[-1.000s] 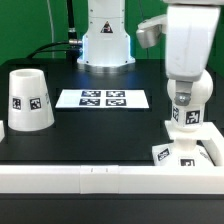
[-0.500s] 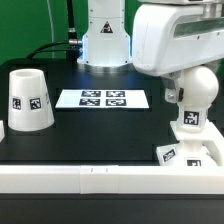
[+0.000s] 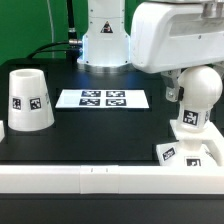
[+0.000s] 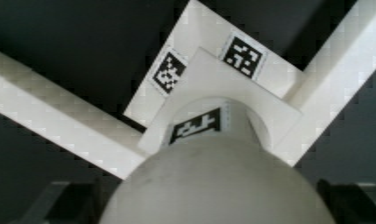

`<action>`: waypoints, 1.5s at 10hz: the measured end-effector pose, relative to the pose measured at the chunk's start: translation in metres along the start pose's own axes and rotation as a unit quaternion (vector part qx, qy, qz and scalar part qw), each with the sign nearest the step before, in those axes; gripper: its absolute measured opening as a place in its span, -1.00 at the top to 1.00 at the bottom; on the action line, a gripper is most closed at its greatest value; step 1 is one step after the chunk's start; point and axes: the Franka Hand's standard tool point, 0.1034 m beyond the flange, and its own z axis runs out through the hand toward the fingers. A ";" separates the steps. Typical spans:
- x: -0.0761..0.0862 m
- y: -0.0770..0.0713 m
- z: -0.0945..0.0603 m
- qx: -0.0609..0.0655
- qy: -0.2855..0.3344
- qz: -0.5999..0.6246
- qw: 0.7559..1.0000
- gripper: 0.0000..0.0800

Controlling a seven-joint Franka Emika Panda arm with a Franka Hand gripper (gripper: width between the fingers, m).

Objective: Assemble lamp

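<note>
The white bulb (image 3: 195, 108) stands upright on the flat square base (image 3: 186, 152) at the exterior view's right, its tag facing the camera. My gripper (image 3: 190, 88) sits around the bulb's round head, the big white arm bent over it. In the wrist view the bulb (image 4: 211, 160) fills the space between my dark fingers (image 4: 69, 203), which sit against its sides, so the gripper (image 4: 206, 205) looks shut on it. The base (image 4: 217, 58) shows beyond the bulb. The tapered shade (image 3: 28, 100) stands alone at the exterior view's left.
The marker board (image 3: 103, 98) lies flat in the middle of the black table. A white rail (image 3: 90, 178) runs along the front edge, and the base rests in its corner. The arm's pedestal (image 3: 105, 40) stands at the back.
The arm has swung round over the bulb, from upright to bent across the upper right of the exterior view. The bulb stays on the base. My gripper and the bulb turned a little in the last half second.
</note>
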 end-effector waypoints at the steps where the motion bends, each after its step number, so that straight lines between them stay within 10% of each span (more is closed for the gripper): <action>1: 0.000 0.000 0.000 0.000 0.000 0.030 1.000 -0.44; 12: -0.003 0.000 0.002 0.024 -0.006 0.447 0.894 -0.44; 15: -0.004 -0.002 0.002 0.039 -0.013 0.559 0.828 -0.44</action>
